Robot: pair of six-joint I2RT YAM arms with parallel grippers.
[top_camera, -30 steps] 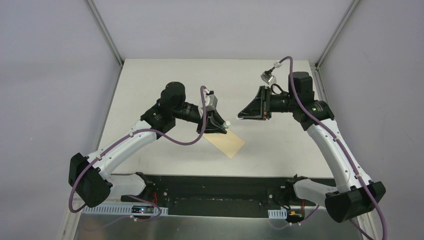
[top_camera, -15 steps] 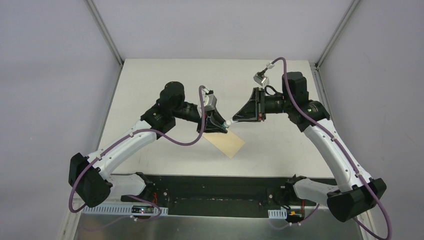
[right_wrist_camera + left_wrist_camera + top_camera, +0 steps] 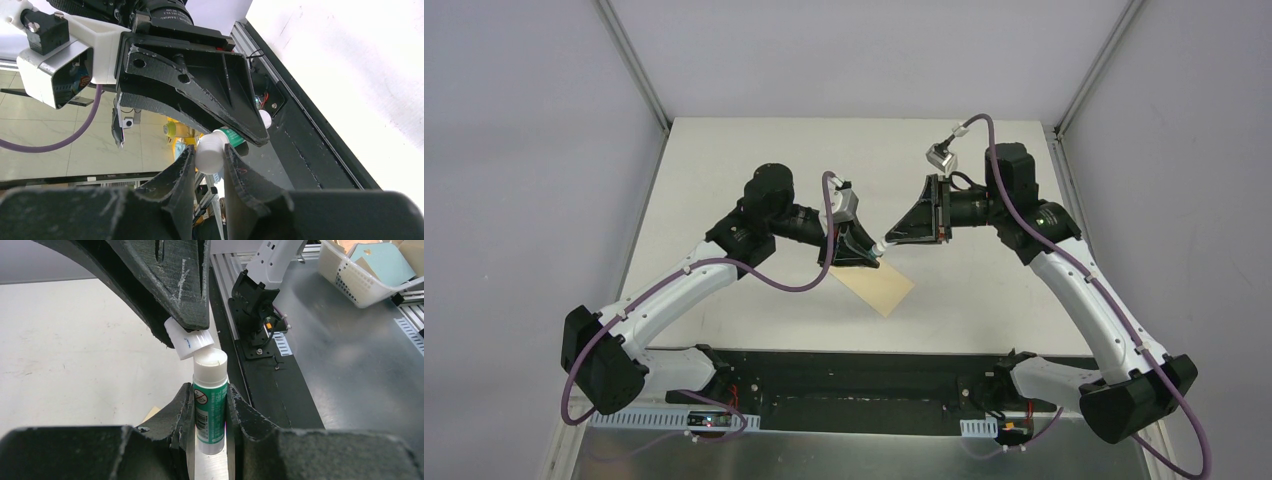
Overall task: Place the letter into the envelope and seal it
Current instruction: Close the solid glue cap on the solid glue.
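Note:
The yellow-tan envelope lies flat on the white table, just below both grippers; one corner peeks past a finger in the left wrist view. The letter is out of view. My left gripper is shut on a green-and-white glue tube, which points toward the right arm. My right gripper is shut on the tube's white cap. The cap sits tilted against the tube's white tip, not pushed over it. Both grippers hang above the table, tip to tip.
A black mounting rail runs along the near table edge between the arm bases. Grey walls and metal posts close in the table at the sides and back. A white basket stands off the table.
My right gripper has moved left toward the left gripper, bringing the cap up against the tip of the glue tube. The left arm and the envelope have stayed put.

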